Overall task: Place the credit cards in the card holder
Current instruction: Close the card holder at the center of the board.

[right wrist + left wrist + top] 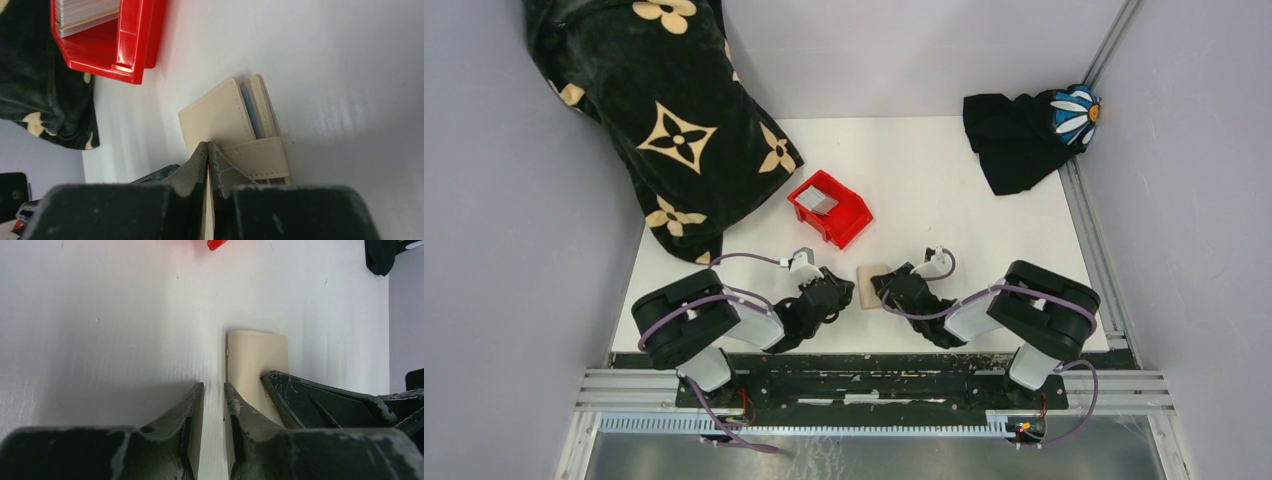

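Note:
The tan card holder lies folded on the white table between my two grippers, its snap tab wrapped round it. A pale blue card edge shows between its leaves. More grey credit cards are stacked in the red bin. My left gripper sits just left of the card holder, its jaws a narrow gap apart with only bare table between them. My right gripper is shut, its tips together against the holder's cover.
A black cloth with tan flowers drapes over the back left. A black cloth with a blue and white daisy lies at the back right. Grey walls close in both sides. The red bin stands just behind the card holder.

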`<action>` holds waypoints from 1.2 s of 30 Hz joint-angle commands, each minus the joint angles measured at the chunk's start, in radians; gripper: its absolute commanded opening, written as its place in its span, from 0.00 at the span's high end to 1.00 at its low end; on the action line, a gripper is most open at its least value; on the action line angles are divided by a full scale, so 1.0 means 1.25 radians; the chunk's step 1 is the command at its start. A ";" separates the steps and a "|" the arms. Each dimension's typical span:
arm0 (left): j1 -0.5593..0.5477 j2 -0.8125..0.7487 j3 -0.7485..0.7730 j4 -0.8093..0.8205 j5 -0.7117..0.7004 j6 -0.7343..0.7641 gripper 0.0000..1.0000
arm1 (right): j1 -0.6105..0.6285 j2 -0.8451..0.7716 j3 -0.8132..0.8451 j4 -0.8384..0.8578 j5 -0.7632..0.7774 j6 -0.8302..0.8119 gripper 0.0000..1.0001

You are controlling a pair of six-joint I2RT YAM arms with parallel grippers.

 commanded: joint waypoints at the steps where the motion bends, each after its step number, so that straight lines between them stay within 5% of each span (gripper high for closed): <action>1: -0.004 0.025 -0.024 -0.092 0.004 -0.006 0.70 | -0.021 0.047 -0.051 -0.517 0.114 -0.114 0.92; 18: -0.003 0.004 -0.008 -0.059 0.008 0.035 0.68 | -0.023 -0.063 0.150 -0.565 0.075 -0.502 0.80; 36: -0.003 -0.001 0.003 -0.044 0.007 0.060 0.67 | -0.021 -0.141 0.216 -0.568 0.040 -0.622 0.78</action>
